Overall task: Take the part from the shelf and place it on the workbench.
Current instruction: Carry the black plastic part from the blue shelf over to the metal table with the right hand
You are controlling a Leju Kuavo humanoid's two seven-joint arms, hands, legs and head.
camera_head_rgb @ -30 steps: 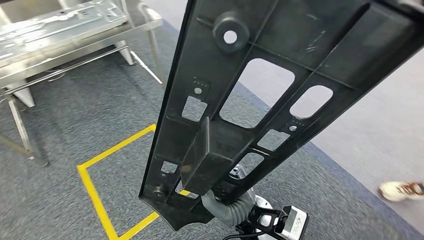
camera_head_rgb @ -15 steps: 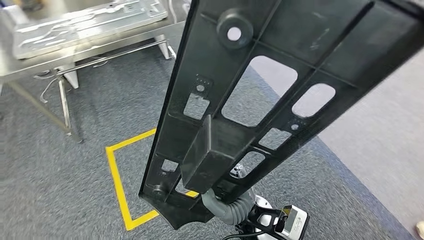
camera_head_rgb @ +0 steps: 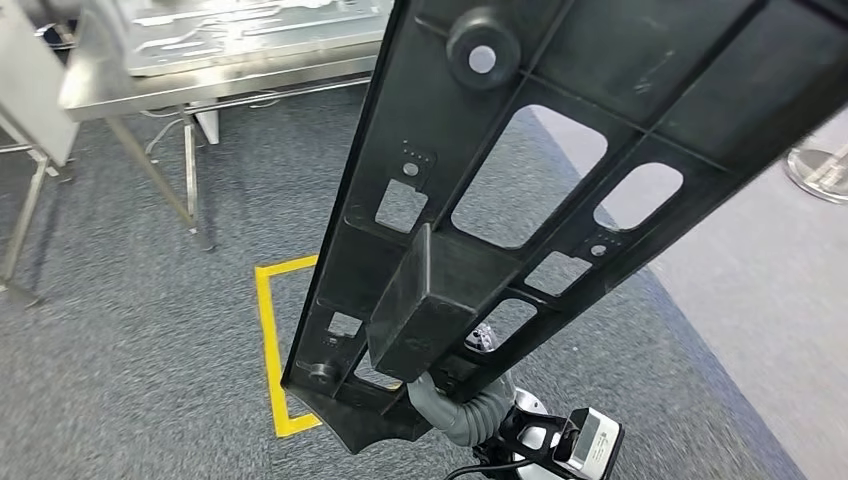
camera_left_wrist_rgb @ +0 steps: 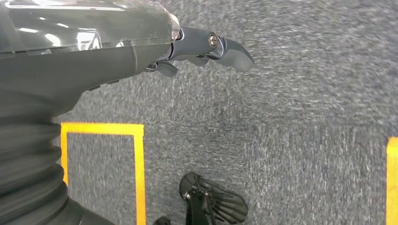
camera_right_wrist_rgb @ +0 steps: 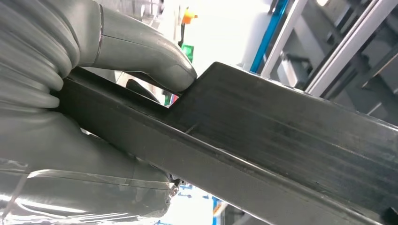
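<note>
- Black plastic is what you are looking at across most of the head view: the part (camera_head_rgb: 560,190), a long ribbed panel with cut-out windows, is standing steeply tilted in front of the camera, its lower end down by the robot's right wrist.
- You are seeing the right hand (camera_right_wrist_rgb: 94,89) gripping that part; in the right wrist view the grey thumb is pressing on the panel's top edge and the rest of the hand is wrapping under it, so the grip is looking firm.
- You are seeing the left hand (camera_left_wrist_rgb: 206,47) hanging over the grey carpet (camera_left_wrist_rgb: 305,117), holding nothing, its dark fingers loosely curled and apart from one another.
- Compared with the earlier head pictures, the whole scene is sliding to the right: the steel counter (camera_head_rgb: 230,70) is moving from the far left corner toward the top middle, and the yellow floor marking (camera_head_rgb: 268,330) is drifting right as well. That is the camera turning with the body, not the things moving.
- The part is keeping the same place and tilt against the camera through all three pictures, so it is riding along with the robot.
- A shoe seen at the right edge a second ago is no longer showing.
- Judging from this, you are mid-carry: the pickup is done, the robot is swinging to face the counter, and the setting-down is not yet begun.
</note>
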